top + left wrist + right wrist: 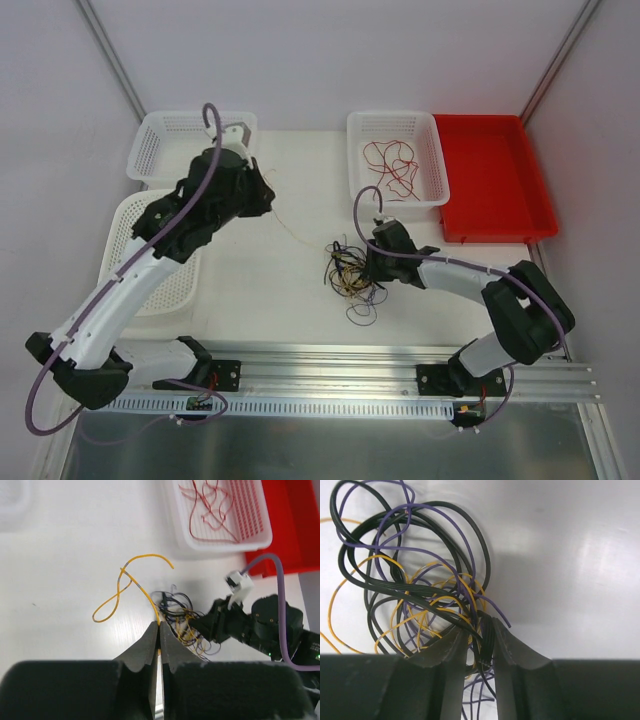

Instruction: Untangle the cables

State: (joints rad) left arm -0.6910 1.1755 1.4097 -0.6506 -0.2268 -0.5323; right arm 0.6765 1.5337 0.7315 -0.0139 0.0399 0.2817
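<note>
The cables lie as a tangle of black, yellow and purple wires in the middle of the table. My right gripper sits at the tangle's right side. In the right wrist view its jaws have closed in on a flat black bundle and a few strands of the cables. My left gripper is shut on a yellow cable, which loops off to the left and still runs into the tangle. From above, the left gripper hangs up and left of the tangle.
A white basket at the back right holds red wires, with a red tray beside it. Two white baskets stand at the left, under the left arm. A loose purple loop lies near the tangle's front.
</note>
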